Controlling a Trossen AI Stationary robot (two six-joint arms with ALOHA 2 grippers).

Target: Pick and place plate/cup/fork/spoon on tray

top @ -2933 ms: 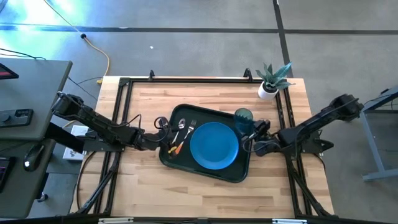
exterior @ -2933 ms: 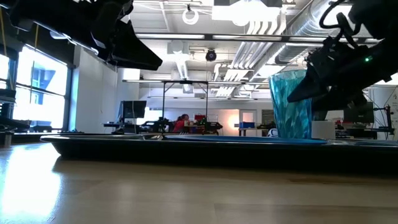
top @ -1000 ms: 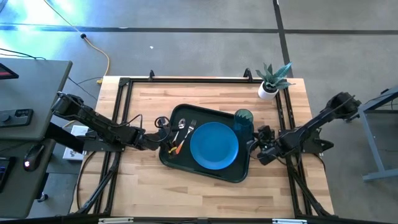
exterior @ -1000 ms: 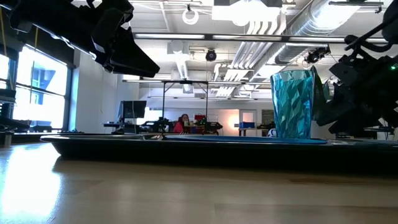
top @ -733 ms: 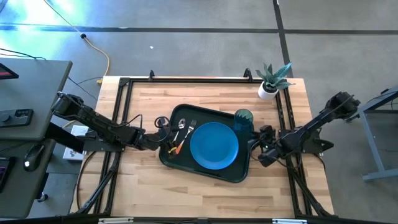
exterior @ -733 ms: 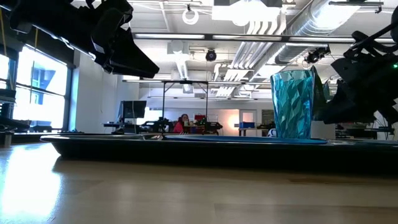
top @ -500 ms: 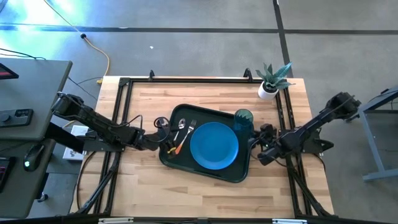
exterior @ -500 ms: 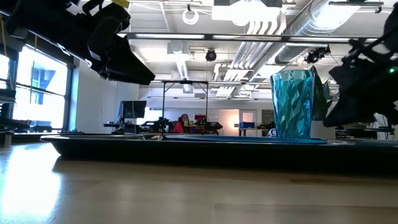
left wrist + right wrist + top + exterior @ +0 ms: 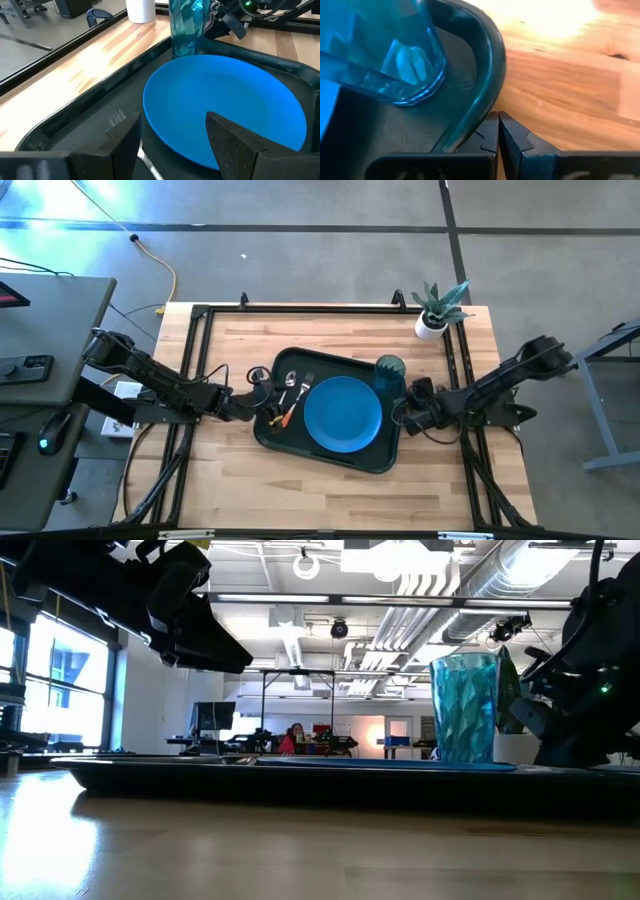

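The dark tray [image 9: 372, 458] lies mid-table. On it rest the blue plate [image 9: 342, 413], the teal cup [image 9: 388, 370] upright in the far right corner, and the spoon [image 9: 291, 380] and fork [image 9: 307, 382], whose orange handles [image 9: 283, 417] point at the left arm. My left gripper [image 9: 268, 405] hovers open above the tray's left end, over the handles, touching nothing; in its wrist view the plate [image 9: 225, 105] lies beyond its fingers. My right gripper [image 9: 401, 417] is shut at the tray's right rim, just near of the cup [image 9: 385, 55]. My right gripper meets the outer side of the tray's right rim [image 9: 489, 95] with its shut fingertips [image 9: 506, 131], near the corner where the cup stands. The fingers come slanting down from the table's right side, low over the wood. The tray stays flat on the table.
A potted plant in a white pot [image 9: 432, 320] stands at the table's far right corner. Black frame rails [image 9: 205, 350] run along the table's left, far and right sides. Bare wood [image 9: 300, 490] lies between the tray and the near edge.
My right gripper has dropped lower and gone toward the table's left edge, up against the tray's right rim. The tray has slid a little to the left along the table, and the plate, cup, fork and spoon have gone with it.
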